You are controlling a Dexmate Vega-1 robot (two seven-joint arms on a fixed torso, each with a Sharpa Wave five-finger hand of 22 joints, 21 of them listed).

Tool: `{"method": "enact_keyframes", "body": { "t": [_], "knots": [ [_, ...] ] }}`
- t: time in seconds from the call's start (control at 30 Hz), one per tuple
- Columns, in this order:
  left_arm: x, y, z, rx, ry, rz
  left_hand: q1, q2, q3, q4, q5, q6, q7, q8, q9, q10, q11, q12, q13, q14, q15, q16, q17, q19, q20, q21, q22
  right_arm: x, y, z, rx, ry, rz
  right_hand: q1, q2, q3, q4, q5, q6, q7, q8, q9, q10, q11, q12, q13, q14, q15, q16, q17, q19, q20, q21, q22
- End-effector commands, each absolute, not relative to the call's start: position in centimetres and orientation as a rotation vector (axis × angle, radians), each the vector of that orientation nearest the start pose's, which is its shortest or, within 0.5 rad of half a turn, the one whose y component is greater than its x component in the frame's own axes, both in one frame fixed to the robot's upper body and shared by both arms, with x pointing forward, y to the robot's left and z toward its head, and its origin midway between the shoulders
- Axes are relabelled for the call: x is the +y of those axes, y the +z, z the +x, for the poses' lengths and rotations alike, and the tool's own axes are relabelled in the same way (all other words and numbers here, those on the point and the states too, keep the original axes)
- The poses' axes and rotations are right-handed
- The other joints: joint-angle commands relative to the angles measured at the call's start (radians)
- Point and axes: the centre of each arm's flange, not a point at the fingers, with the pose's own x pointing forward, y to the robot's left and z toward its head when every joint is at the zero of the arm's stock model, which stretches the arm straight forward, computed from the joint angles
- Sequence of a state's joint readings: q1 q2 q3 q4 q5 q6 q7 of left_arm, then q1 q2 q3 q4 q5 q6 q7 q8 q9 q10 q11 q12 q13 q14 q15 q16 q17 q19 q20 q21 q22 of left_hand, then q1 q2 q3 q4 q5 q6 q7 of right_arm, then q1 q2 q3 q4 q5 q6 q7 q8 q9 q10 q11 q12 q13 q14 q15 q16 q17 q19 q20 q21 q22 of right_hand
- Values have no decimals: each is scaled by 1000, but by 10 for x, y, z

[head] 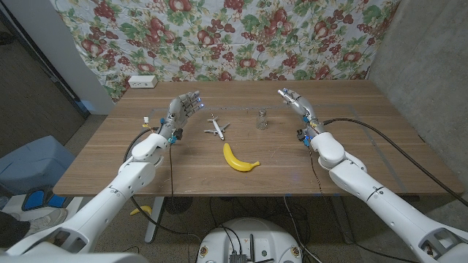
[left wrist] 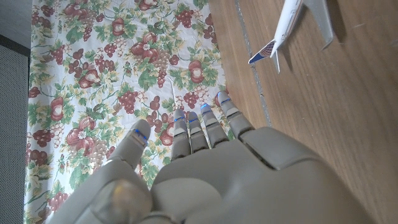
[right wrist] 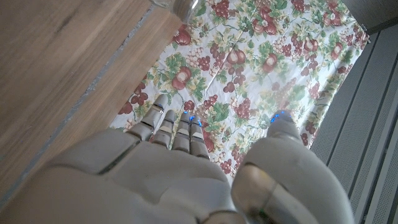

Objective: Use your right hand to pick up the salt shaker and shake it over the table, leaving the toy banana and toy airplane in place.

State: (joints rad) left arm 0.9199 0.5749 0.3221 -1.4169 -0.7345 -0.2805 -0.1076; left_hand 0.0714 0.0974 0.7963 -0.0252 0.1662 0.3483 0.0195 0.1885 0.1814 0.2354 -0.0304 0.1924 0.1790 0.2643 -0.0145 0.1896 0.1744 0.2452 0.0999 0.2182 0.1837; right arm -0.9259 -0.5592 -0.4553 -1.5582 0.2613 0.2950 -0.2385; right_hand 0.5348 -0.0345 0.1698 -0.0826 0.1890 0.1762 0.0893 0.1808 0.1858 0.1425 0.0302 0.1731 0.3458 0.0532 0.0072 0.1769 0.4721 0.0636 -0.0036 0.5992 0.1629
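Observation:
A small clear glass salt shaker stands upright near the middle of the wooden table; its rim peeks in at the edge of the right wrist view. My right hand is raised to the right of the shaker, apart from it, fingers apart and holding nothing. A white toy airplane lies left of the shaker, and its tail shows in the left wrist view. A yellow toy banana lies nearer me. My left hand is raised left of the airplane, fingers apart, holding nothing.
A floral cloth hangs behind the table. A white power strip sits at the back left corner, and a small white object near the left edge. A blue bin stands on the floor at left.

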Motion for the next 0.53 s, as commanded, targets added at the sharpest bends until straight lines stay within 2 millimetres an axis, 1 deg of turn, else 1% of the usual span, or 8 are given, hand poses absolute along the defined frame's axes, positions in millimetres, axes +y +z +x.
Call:
{"method": "enact_keyframes", "body": {
  "t": [0.03, 0.07, 0.2, 0.27, 0.33, 0.4, 0.43, 0.53],
  "knots": [
    [303, -30, 613, -626, -291, -64, -4, 60, 5, -7, 4, -3, 1, -4, 2, 1, 4, 0, 3, 3, -12, -2, 3, 7, -3, 2, 4, -245, -22, 585, -828, 135, -146, -26, -1, -13, 4, 7, -19, 1, -2, 0, -15, 2, 1, -10, -11, 2, -1, -14, -4, 1, -12, 0],
    [304, -31, 611, -623, -289, -63, -4, 60, 6, -7, 4, -3, 1, -4, 2, 2, 5, 0, 3, 3, -13, -2, 3, 7, -4, 2, 4, -246, -22, 584, -836, 135, -137, -45, -3, -21, 12, 9, -23, 3, -1, -1, -18, 3, 3, -18, -15, 5, 1, -23, -3, 2, -18, 1],
    [306, -37, 606, -611, -283, -67, -3, 60, 5, -8, 4, -3, 2, -3, 2, 3, 3, 0, 3, 2, -14, -2, 3, 11, -4, 4, 4, -253, -26, 581, -846, 127, -108, -75, -5, -31, 24, 13, -26, 4, 1, -2, -22, 5, 4, -29, -14, 6, 5, -35, 0, 3, -28, 1],
    [306, -39, 604, -608, -283, -63, -3, 60, 5, -8, 4, -3, 3, -3, 2, 3, 6, 0, 2, 2, -14, -3, 3, 11, -4, 4, 4, -257, -27, 580, -851, 118, -92, -87, -6, -36, 29, 15, -25, 7, 2, -2, -21, 5, 6, -33, -12, 9, 7, -40, 0, 4, -32, 1],
    [305, -40, 602, -607, -285, -61, -3, 61, 5, -8, 4, -4, 3, -4, 2, 2, 5, 0, 2, 2, -14, -3, 3, 11, -3, 4, 4, -261, -30, 578, -859, 92, -76, -103, -7, -41, 35, 18, -24, 12, 4, -2, -22, 11, 6, -40, -12, 14, 8, -47, -1, 5, -39, 1],
    [304, -40, 599, -604, -283, -56, -3, 60, 5, -8, 4, -4, 3, -4, 2, 3, 6, 0, 2, 2, -15, -3, 3, 11, -4, 4, 4, -264, -33, 575, -871, 66, -60, -124, -9, -49, 42, 24, -20, 27, 6, -3, -26, 32, 7, -54, -19, 36, 6, -64, -16, 14, -57, 1],
    [304, -41, 599, -601, -282, -54, -3, 60, 5, -9, 4, -4, 3, -4, 2, 3, 5, 0, 2, 2, -15, -3, 3, 12, -4, 4, 4, -266, -35, 574, -878, 52, -54, -130, -9, -51, 43, 27, -19, 35, 7, -4, -30, 40, 7, -62, -24, 40, 5, -73, -25, 18, -67, 1],
    [302, -42, 601, -585, -282, -51, -3, 61, 5, -8, 4, -5, 3, -4, 1, 3, 6, 0, 2, 3, -16, -2, 3, 14, -3, 4, 4, -272, -40, 569, -875, 28, -50, -133, -7, -52, 43, 30, -18, 40, 8, -4, -33, 44, 7, -68, -28, 43, 4, -81, -31, 19, -75, 1]
  ]
}}
